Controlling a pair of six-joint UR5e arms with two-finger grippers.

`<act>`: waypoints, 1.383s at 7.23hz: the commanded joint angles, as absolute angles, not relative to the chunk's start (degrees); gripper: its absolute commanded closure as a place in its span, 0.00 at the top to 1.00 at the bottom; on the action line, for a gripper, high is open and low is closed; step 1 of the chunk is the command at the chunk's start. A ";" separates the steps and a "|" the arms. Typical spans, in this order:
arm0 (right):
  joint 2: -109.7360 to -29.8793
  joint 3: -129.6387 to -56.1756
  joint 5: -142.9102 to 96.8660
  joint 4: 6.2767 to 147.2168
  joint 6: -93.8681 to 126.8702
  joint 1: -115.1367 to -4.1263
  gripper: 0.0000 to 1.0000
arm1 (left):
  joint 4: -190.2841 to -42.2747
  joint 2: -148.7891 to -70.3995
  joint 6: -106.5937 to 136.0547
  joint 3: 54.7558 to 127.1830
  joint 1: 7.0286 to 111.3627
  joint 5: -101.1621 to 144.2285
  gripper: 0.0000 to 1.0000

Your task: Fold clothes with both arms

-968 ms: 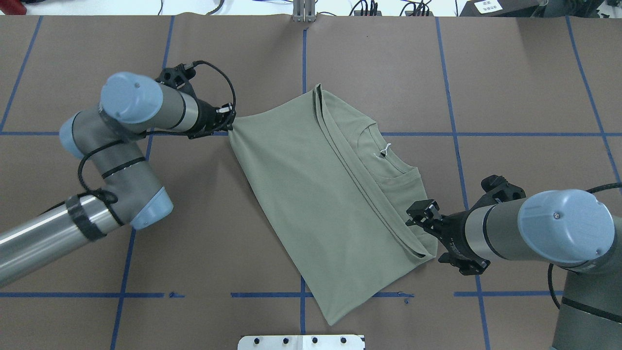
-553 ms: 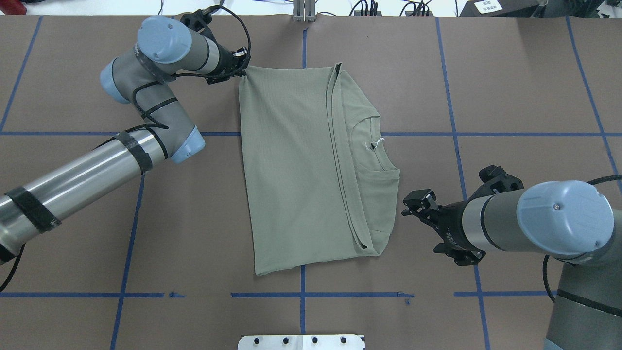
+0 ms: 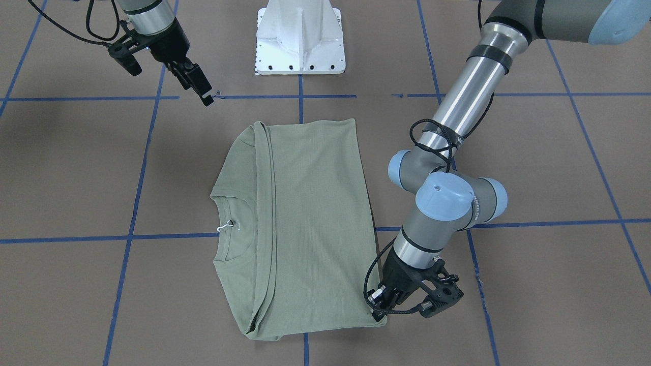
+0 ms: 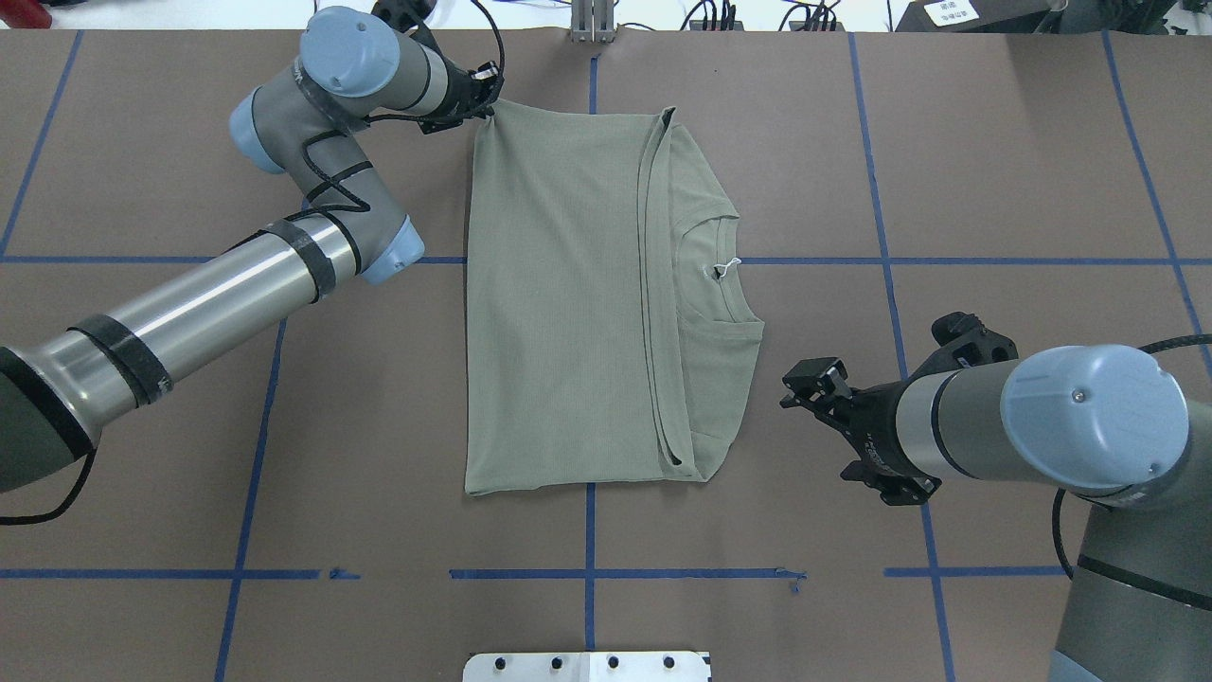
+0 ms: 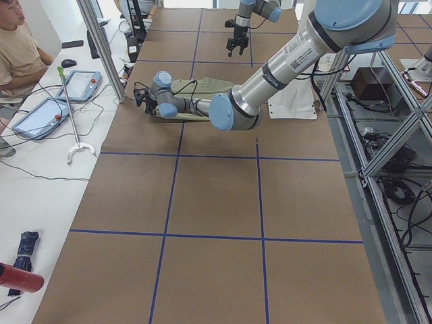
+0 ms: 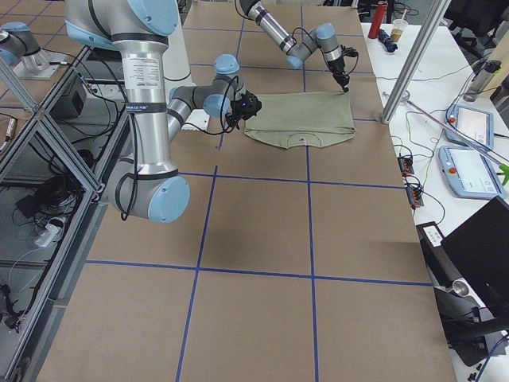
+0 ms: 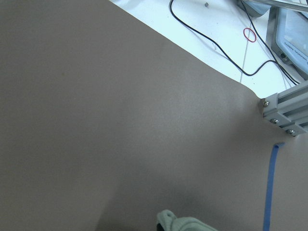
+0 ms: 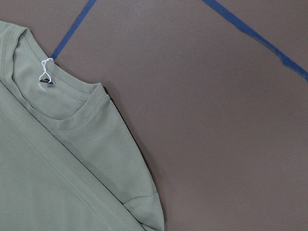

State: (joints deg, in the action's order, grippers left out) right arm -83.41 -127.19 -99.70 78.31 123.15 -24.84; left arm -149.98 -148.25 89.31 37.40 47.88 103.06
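Dragged by the left gripper (image 4: 485, 95) clamped on its far corner, the sage-green long-sleeved shirt (image 4: 559, 303) swung square to the tape grid (image 4: 589, 540) mid-table (image 4: 994, 142), right gripper (image 4: 807, 384) open and empty just beside it, likely ready for the next fold.

Two arms, left arm (image 4: 189, 313) and right arm (image 4: 1089, 417), one shirt (image 4: 559, 303), one white pedestal (image 3: 300, 35), one person (image 5: 17, 47).

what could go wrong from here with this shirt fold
1. Only the left gripper pinches a corner of the shirt. The right gripper hangs clear of it, so any pull may skew the folded layers.
2. The black cable looped at the left wrist lies close to the shirt's edge and might snag it on release.
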 commanded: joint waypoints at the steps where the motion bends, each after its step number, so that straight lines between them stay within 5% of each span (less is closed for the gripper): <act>1: -76.69 -121.59 -98.44 78.40 121.21 -24.96 1.00 | -149.77 -146.36 88.95 42.66 48.86 104.93 0.58; 5: -65.43 -113.05 -99.66 88.03 93.28 -25.31 1.00 | -145.72 -124.58 89.30 76.49 49.04 117.41 0.61; 8: -60.41 -106.46 -100.90 92.61 64.08 -24.17 1.00 | -144.49 -115.43 89.47 88.22 49.48 120.58 0.62; 10: -53.73 -102.67 -100.81 101.29 53.91 -23.65 1.00 | -144.49 -114.61 89.47 88.59 49.48 120.59 0.63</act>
